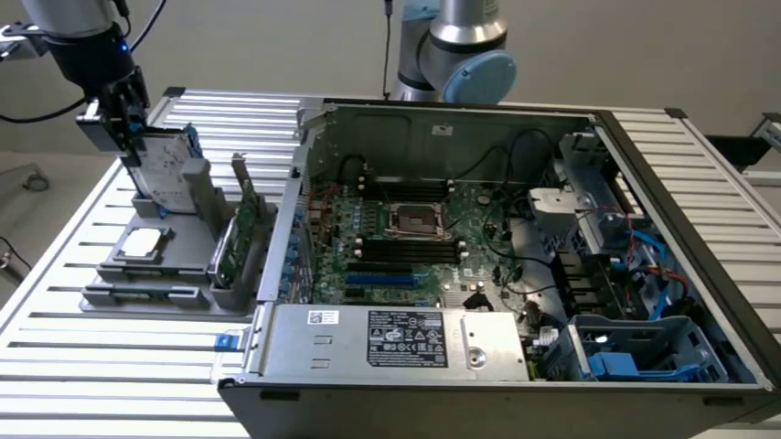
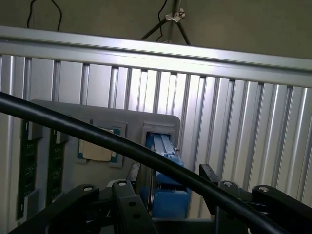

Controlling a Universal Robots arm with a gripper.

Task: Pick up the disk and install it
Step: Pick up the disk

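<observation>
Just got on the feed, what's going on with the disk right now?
The gripper is at the top edge of the disk, which stands upright in its slot on the grey holder at the exterior view's left. The fingers are open on either side of it, so it is not gripped or lifted yet. The open computer case sits beside the holder.

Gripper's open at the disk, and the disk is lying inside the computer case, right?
Not quite. The gripper is open at the disk, but the disk stands upright in the grey holder beside the computer case, as the exterior view shows.
</observation>
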